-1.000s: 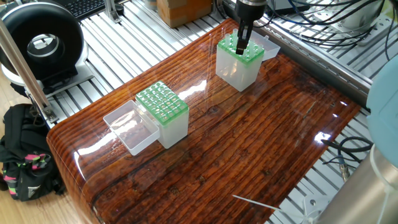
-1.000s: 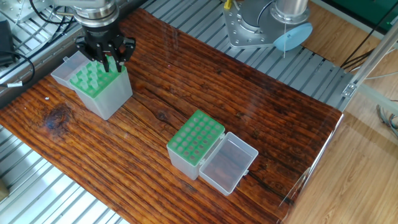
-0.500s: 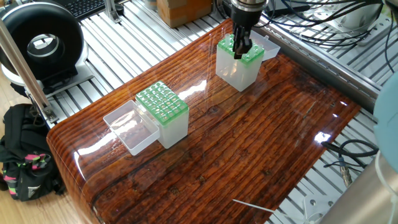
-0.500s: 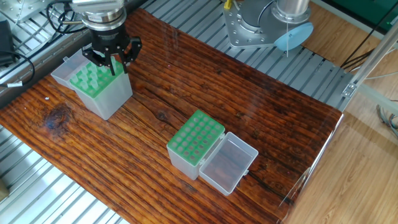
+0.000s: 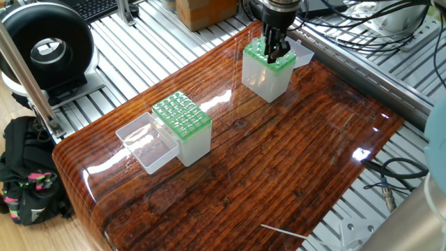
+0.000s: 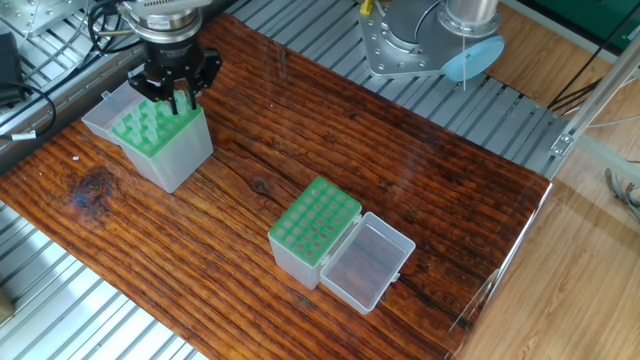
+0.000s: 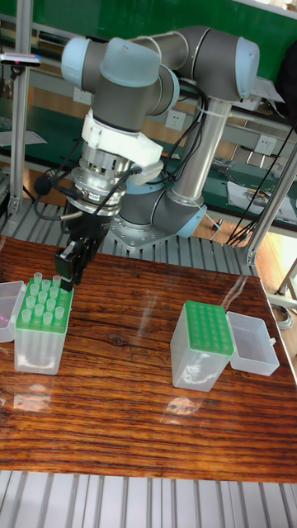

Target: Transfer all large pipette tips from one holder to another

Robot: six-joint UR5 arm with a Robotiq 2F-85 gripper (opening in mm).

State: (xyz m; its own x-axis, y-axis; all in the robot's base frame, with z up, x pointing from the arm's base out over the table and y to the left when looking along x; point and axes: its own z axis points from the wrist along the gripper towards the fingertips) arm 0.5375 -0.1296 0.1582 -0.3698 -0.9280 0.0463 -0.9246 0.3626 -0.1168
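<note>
A clear holder (image 5: pixel 265 80) (image 6: pixel 170 150) (image 7: pixel 37 338) with a green top stands at the far end of the table. Several large pipette tips (image 5: pixel 259 50) (image 6: pixel 140 125) (image 7: pixel 41 305) stand in it. My gripper (image 5: pixel 276 54) (image 6: pixel 180 100) (image 7: pixel 71 272) hangs over this holder's back corner, its fingertips down among the tip tops. The fingers stand close together, and whether a tip is pinched between them is hidden. The second holder (image 5: pixel 182 118) (image 6: pixel 315 225) (image 7: pixel 202 330) stands mid-table, and its green grid shows only holes.
Each holder has a clear lid lying open beside it (image 5: pixel 143 143) (image 6: pixel 370 262) (image 5: pixel 301 52). The arm's base (image 6: pixel 420 40) stands behind the table. A thin pale cable-tie end sticks out from the arm near its base. Cables run along the metal rails (image 5: pixel 362 28).
The gripper has stayed over the far holder, turning a little above its back corner. Both holders have kept their places.
</note>
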